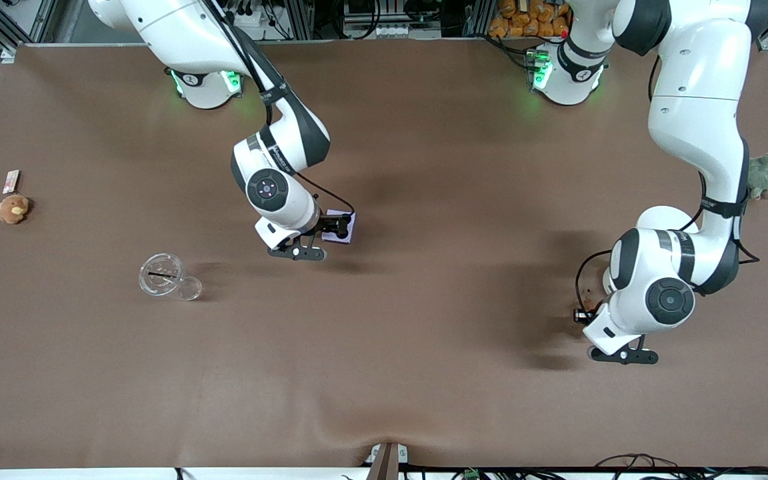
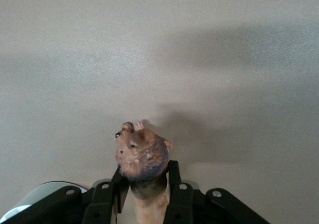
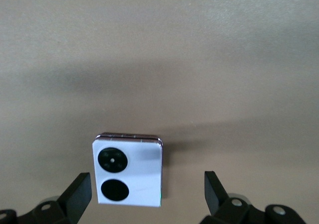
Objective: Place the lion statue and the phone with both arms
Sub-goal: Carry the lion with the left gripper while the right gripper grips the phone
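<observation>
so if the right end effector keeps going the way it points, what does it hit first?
Probably the phone: it lies on the table between the open fingers of the right end effector. Height above it is unclear.

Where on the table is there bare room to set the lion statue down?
Bare cloth lies under the left gripper, shut on the lion statue, and runs across the middle toward the phone, which lies between the open right gripper's fingers. It is busier toward the right arm's end: glass ashtray, orange-brown plush toy.

light: bright, even overhead | shadows: soft, under both arms | focus: sharp
</observation>
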`<state>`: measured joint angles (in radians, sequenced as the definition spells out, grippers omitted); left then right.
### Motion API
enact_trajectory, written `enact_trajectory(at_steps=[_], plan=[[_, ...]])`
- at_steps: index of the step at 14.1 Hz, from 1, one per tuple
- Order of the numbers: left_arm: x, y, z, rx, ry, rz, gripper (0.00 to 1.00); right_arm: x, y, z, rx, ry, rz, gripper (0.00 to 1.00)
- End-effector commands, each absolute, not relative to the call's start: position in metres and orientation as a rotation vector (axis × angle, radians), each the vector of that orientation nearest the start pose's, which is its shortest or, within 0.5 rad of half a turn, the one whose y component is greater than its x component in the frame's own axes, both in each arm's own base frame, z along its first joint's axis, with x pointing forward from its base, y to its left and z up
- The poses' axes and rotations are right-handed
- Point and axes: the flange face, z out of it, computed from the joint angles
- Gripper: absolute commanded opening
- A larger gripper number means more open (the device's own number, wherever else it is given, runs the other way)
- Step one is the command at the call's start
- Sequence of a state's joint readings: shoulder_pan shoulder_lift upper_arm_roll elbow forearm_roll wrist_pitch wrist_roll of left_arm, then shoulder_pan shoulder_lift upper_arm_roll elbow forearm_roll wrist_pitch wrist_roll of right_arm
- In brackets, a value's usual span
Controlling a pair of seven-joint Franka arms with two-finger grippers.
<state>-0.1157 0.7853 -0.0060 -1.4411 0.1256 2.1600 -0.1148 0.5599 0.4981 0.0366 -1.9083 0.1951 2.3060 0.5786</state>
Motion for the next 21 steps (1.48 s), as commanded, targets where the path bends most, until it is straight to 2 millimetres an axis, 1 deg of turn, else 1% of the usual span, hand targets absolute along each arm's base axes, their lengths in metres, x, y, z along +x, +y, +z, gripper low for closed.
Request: enact_trajectory(at_steps=[1,2,4,6,7,9,11,13,14,15,17,18,19,20,21], plan=[[0.715,-0.082,0.226,-3.017,0.143,0.057,0.97,0.494,0.352,0.216,-3.042,0.197,0.239,1.00],[0.715,-0.082,0.229,-3.018,0.142,0.050,1.00,0.492,0.355,0.212,-3.040,0.204,0.235,1.00],[0.716,-0.087,0.235,-3.019,0.132,0.035,1.00,0.491,0.356,0.203,-3.039,0.225,0.232,1.00],[0.717,-0.090,0.250,-3.024,0.128,0.009,1.00,0.485,0.366,0.193,-3.026,0.280,0.210,1.00],[0.719,-0.089,0.267,-3.032,0.115,-0.019,1.00,0.484,0.367,0.187,-3.026,0.281,0.213,1.00],[0.718,-0.089,0.300,-3.033,0.111,-0.045,1.00,0.484,0.368,0.185,-3.027,0.280,0.213,1.00],[0.714,-0.089,0.337,-3.031,0.105,-0.072,1.00,0.482,0.371,0.182,-3.027,0.274,0.209,1.00],[0.706,-0.094,0.363,-3.026,0.106,-0.039,1.00,0.479,0.376,0.182,-3.020,0.288,0.192,1.00],[0.701,-0.103,0.372,-3.024,0.122,-0.022,1.00,0.477,0.379,0.179,-3.022,0.280,0.194,1.00],[0.696,-0.109,0.387,-3.023,0.133,-0.021,1.00,0.476,0.378,0.175,-3.026,0.282,0.201,1.00],[0.687,-0.106,0.416,-3.027,0.120,-0.022,1.00,0.472,0.382,0.172,-3.028,0.278,0.204,1.00],[0.681,-0.109,0.425,-3.058,0.073,-0.015,1.00,0.472,0.385,0.170,-3.024,0.282,0.190,1.00],[0.667,-0.111,0.428,-3.068,0.059,0.006,1.00,0.471,0.384,0.165,-3.026,0.287,0.188,1.00],[0.651,-0.110,0.432,-3.066,0.064,0.015,1.00,0.472,0.384,0.165,-3.032,0.264,0.184,0.88],[0.635,-0.108,0.439,-3.070,0.063,0.021,1.00,0.471,0.384,0.165,-3.037,0.251,0.187,0.38]])
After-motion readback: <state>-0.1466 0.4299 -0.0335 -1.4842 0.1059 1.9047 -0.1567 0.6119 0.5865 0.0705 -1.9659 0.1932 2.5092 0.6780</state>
